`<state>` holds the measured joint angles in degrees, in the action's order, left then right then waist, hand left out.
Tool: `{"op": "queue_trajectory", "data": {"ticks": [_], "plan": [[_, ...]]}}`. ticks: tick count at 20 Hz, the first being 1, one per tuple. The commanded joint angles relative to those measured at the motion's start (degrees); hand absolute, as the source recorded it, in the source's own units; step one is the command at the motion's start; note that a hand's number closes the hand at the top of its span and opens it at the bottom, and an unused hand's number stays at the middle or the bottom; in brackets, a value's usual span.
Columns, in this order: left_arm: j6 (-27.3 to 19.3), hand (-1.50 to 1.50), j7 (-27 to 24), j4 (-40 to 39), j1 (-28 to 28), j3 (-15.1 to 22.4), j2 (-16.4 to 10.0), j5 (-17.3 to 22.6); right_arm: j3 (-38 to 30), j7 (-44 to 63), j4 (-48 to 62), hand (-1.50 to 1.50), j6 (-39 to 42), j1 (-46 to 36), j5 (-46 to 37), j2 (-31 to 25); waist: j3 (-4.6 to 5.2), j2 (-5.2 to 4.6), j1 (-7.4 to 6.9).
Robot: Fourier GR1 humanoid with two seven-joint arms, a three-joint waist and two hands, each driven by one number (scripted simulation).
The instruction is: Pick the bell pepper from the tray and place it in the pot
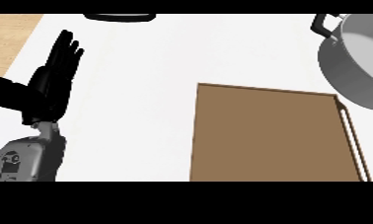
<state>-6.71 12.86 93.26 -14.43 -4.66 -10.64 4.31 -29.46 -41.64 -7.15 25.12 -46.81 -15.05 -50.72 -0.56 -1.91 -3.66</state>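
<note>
The pot runs off the right edge, the tray off the lower one, the left forearm off the lower left, and a dark shape at the top is unidentifiable.

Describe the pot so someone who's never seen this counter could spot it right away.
Start at the big brown tray on the white counter. Just beyond its far right corner sits the pot. It is the only round grey metal thing.
</note>
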Motion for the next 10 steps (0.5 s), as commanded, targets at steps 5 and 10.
{"op": "queue_trajectory", "data": {"ticks": [5,10], "plan": [[0.14,0.00,0.49,0.30,-0.51,-0.58,0.01,0.83,-2.03,-1.82,-0.15,-1.50,9.99,2.67,2.24,-5.81,-0.25,-0.34,0.15],[-0.04,0.00,1.07,0.17,-1.28,-0.88,-0.32,0.74,-1.55,-1.43,-1.43,-1.50,12.02,3.93,2.14,-6.55,-0.27,-0.24,0.28]]}}
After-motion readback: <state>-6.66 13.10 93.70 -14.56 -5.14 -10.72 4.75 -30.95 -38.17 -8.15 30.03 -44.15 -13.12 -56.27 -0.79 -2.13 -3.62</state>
